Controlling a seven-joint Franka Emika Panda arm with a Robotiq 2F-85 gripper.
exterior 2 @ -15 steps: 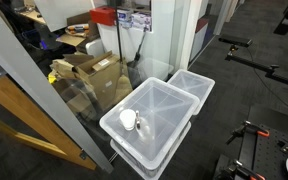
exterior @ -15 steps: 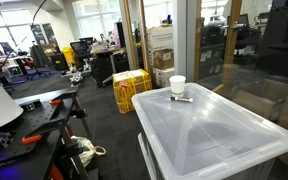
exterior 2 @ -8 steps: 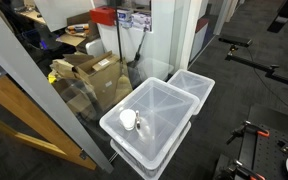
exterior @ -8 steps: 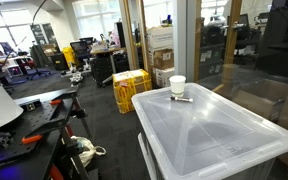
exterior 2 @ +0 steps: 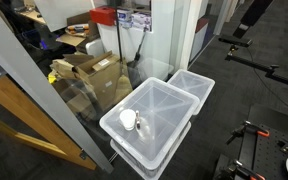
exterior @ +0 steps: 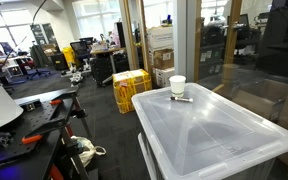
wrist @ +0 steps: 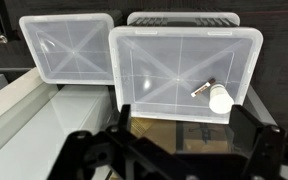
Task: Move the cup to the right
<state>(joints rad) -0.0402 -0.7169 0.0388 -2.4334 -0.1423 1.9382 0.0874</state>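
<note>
- Step: approach not yet begun, by my read. Gripper (wrist: 177, 135) hangs high, well apart from the cup (wrist: 220, 100); nothing held.
- Hand state: in wrist view the two dark fingers stand spread wide, w/ bare gap between.
- Cup location: on the clear bin lid (wrist: 164, 60), near its corner, approx 4 o'clock from lid centre in wrist view. In both exterior views it's also by a lid corner (exterior: 177, 86), (exterior 2: 129, 120).
- Dark pen (wrist: 203, 89) lies flat just beside the cup, at approx 10 o'clock of it in wrist view; can't tell if touching.
- Cup orientation: upright, mouth up, base on lid; long axis vertical, wider at the rim. Pen's long axis runs roughly 2-to-8 o'clock in wrist view.
- Second lidded bin (wrist: 64, 45) sits at 9 o'clock of the first.
- Next move prob. needs: descend over the cup, straddle its wall w/ fingers spread, clear of the pen, close gently (thin wall looks crushable), lift, shift toward 3 o'clock.
- Risk, as I judge it: little lid left on that side, so placement margin looks tight.
</note>
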